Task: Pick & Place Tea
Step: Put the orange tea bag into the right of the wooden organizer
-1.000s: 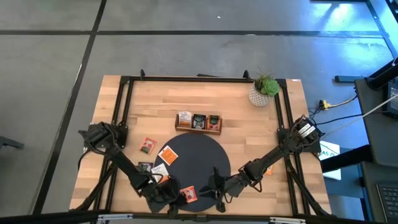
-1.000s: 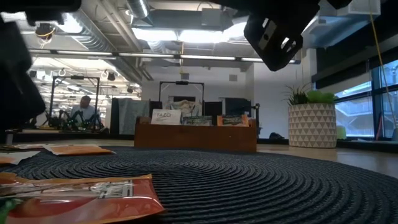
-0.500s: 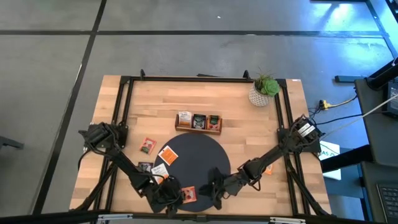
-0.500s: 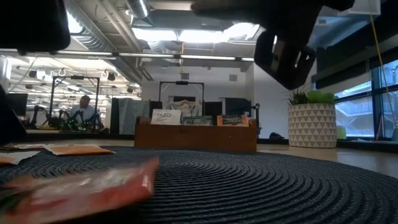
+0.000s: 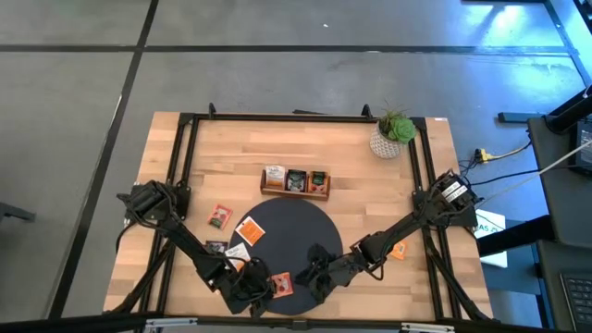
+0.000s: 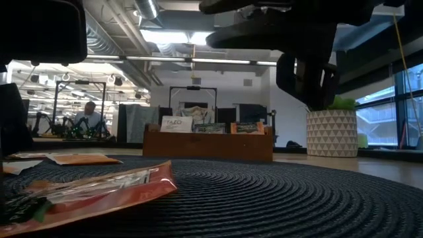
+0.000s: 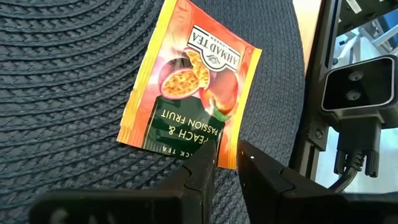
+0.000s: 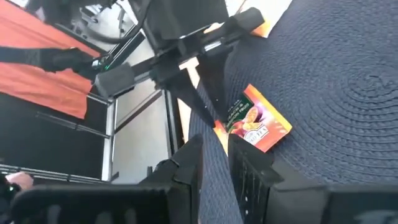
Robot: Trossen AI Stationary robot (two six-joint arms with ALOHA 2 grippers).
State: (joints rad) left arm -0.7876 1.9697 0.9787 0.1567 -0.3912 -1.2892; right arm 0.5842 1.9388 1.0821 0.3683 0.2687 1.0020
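Observation:
An orange tea sachet (image 7: 186, 93) marked peach and passion fruit lies on the dark round mat (image 5: 296, 227), near the mat's near edge. My left gripper (image 7: 225, 154) is part open at its edge, seen in the high view (image 5: 262, 285) just left of the sachet (image 5: 281, 284). My right gripper (image 8: 216, 152) hovers a little to the sachet's right (image 5: 312, 271), its fingers a narrow gap apart with nothing between them. More sachets (image 5: 249, 231) lie on the mat's left part, and a red one (image 5: 219, 216) on the wood. My left gripper has the sachet's edge near one corner (image 7: 222, 148) between its two parted fingers. The fingers (image 8: 208, 99) slant down at it from the table's left side. In the low view the sachet (image 6: 99, 195) slants instead of lying flat.
The brown wooden tray (image 5: 295, 181) with sachets standing in its compartments sits beyond the mat. A potted plant (image 5: 393, 134) stands at the far right corner. One orange sachet (image 5: 400, 250) lies on the wood right of the mat. A black frame (image 5: 185, 166) runs along the table's edges.
My right gripper has rolled about its own pointing line and edged toward the sachet. My left gripper has tipped further down. The orange sachet, flat on the mat a second ago, now slants with one end raised and has shifted slightly toward the far edge.

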